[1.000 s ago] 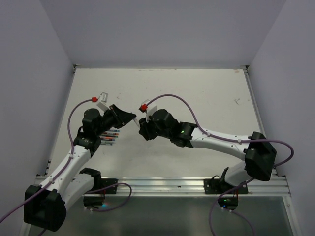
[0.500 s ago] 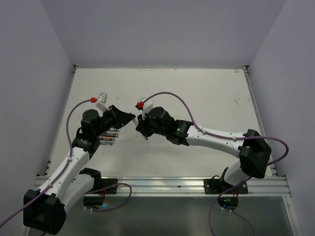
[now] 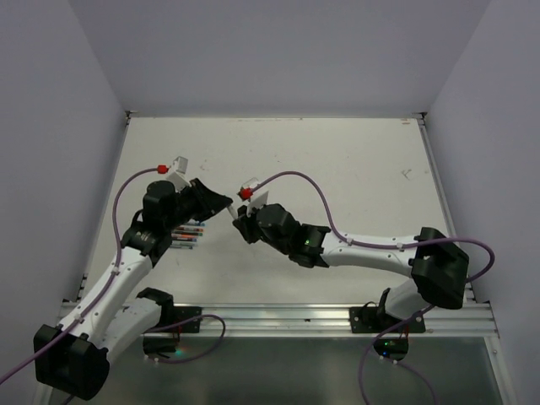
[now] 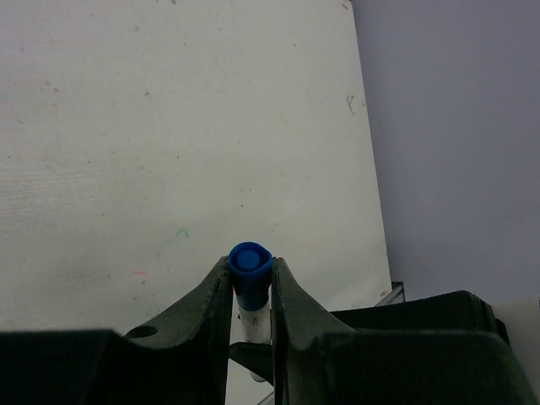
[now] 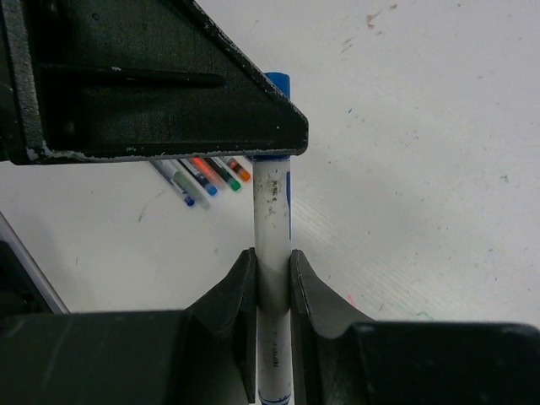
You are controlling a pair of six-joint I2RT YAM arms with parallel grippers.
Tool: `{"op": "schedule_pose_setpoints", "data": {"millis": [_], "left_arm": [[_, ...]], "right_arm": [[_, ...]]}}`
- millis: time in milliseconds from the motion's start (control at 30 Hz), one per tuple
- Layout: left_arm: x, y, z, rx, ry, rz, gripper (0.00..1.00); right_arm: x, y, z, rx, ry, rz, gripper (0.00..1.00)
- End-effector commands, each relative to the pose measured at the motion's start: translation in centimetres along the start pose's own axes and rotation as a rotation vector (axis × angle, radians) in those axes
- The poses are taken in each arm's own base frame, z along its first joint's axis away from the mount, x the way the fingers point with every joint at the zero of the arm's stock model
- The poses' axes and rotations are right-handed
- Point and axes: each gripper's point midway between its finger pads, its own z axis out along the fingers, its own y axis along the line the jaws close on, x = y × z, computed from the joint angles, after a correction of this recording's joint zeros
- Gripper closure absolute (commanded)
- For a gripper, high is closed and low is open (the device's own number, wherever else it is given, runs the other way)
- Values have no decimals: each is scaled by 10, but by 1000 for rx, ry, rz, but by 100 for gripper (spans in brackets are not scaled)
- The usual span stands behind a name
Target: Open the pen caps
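Step in hand: cap separation. The left gripper clamps the small blue cylindrical plastic cap. The right gripper pinches the white plastic pen barrel, at 9 o'clock of the white table's centre. Judged next: a straight axial pull apart.

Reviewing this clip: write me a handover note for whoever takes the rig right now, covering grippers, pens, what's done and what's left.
Left gripper: shut on the blue cap.
Right gripper: shut on the same pen's white barrel, held above the table between the arms.
Done: pen gripped at both ends. The cap looks still seated, not yet pulled off.
Other pens lie bunched on the table near the left arm.
Left: pull the blue cap free, then uncap the rest.
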Motion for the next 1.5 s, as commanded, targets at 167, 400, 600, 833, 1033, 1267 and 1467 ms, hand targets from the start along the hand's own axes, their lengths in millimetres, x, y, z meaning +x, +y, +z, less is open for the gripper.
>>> {"op": "schedule_pose_setpoints", "data": {"millis": [167, 400, 600, 833, 1033, 1267, 1467], "left_arm": [[-106, -15, -10, -68, -420, 22, 100], [-104, 2, -5, -124, -428, 37, 100], [-95, -2, 2, -76, -385, 97, 100], [-41, -17, 39, -21, -180, 190, 100], [7, -25, 80, 44, 2, 222, 100], [51, -39, 136, 18, 155, 318, 100], [84, -15, 206, -66, 316, 388, 100]], "right_arm": [[61, -38, -28, 135, 174, -51, 100], [90, -39, -27, 128, 251, -73, 100], [84, -59, -36, 228, 209, -41, 100], [61, -146, -57, 400, 228, 126, 100], [52, -242, -83, 597, 264, 239, 100], [72, -328, -112, 772, 350, 386, 100], [78, -370, -128, 933, 415, 353, 100]]}}
